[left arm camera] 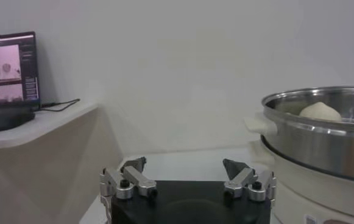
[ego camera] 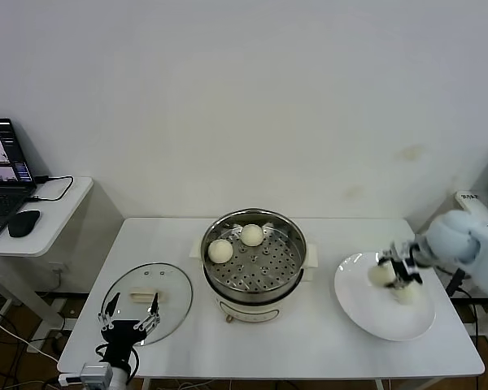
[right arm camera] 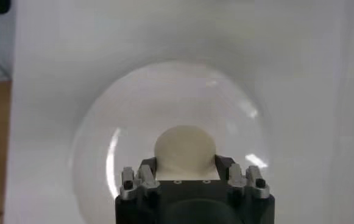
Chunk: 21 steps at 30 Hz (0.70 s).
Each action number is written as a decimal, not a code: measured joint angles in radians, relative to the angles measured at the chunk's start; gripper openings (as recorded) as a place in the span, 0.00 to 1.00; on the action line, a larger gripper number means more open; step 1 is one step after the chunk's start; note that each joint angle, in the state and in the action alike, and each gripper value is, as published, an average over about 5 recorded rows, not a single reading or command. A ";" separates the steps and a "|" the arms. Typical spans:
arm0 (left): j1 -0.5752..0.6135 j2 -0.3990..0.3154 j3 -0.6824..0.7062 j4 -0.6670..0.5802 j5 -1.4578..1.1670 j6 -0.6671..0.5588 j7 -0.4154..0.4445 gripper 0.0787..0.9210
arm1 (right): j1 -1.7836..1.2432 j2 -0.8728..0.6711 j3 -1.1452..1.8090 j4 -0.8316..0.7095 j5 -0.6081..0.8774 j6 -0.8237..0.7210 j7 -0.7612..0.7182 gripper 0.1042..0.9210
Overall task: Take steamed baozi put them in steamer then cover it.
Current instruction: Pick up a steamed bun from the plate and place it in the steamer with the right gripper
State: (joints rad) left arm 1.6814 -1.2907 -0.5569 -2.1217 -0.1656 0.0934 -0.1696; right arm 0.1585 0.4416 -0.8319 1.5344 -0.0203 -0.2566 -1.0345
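we count two baozi (ego camera: 220, 251) in the steamer (ego camera: 295, 221) mid-table; our right gripper (ego camera: 388, 273) clasps a third over the right-edge plate (ego camera: 390, 323), a fourth beside it; our left gripper (ego camera: 130, 318) gapes over the cover (ego camera: 175, 284).

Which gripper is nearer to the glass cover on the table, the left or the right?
The left. The left gripper hovers at the cover, near its front edge. The right gripper is far across the table, over the plate, around a baozi.

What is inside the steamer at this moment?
Two steamed baozi lie on the perforated tray of the steamer. What is below the tray cannot be seen.
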 measured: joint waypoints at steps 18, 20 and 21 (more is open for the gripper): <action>0.000 -0.005 -0.020 0.006 -0.002 -0.013 -0.004 0.88 | 0.416 0.388 -0.279 0.015 0.198 0.054 0.035 0.62; 0.000 -0.007 -0.024 0.006 -0.002 -0.016 -0.005 0.88 | 0.417 0.429 -0.303 0.009 0.198 0.078 0.037 0.62; 0.000 -0.008 -0.026 0.006 -0.002 -0.017 -0.005 0.88 | 0.417 0.448 -0.315 0.006 0.195 0.090 0.037 0.62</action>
State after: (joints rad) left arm 1.6817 -1.2986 -0.5830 -2.1161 -0.1675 0.0768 -0.1745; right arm 0.5752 0.8897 -1.1467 1.5400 0.1748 -0.1662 -0.9974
